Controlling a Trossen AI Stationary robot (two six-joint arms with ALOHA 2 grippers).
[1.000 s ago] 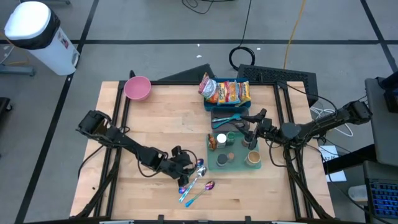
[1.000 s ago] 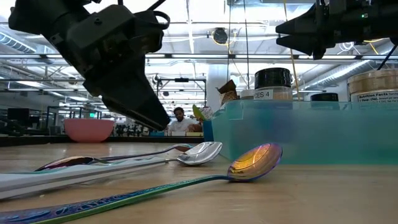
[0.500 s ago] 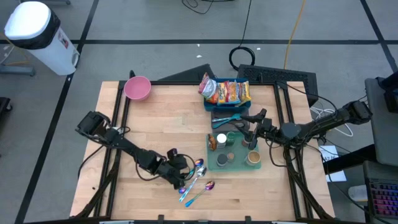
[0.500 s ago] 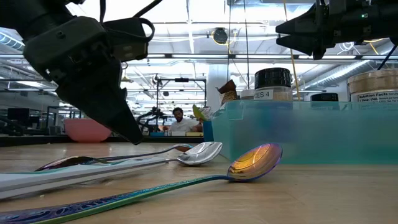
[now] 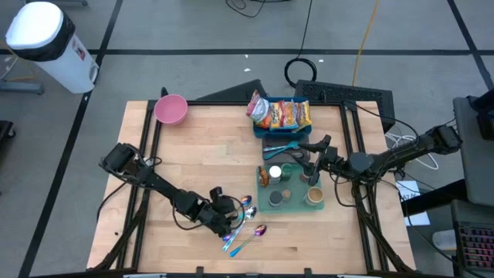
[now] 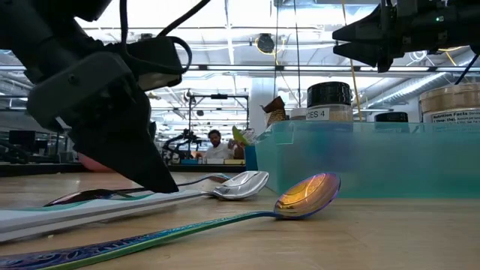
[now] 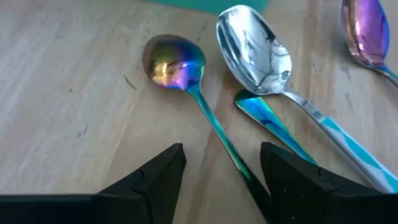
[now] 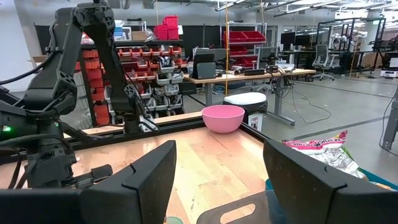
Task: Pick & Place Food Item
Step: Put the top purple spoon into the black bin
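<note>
Left gripper (image 7: 221, 171): fingers apart, we see them straddling a spoon (image 7: 186, 87) handle, seemingly ungripped.
Right gripper (image 5: 315, 164): fingers apart, empty.
Progress: snack packets (image 5: 279, 113) unplaced.

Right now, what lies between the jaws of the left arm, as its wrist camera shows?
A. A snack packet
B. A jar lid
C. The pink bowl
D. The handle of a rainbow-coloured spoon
D. In the left wrist view the open jaws of the left gripper stand on either side of the handle of the rainbow-coloured spoon, which lies flat on the wooden table beside a silver spoon.
</note>
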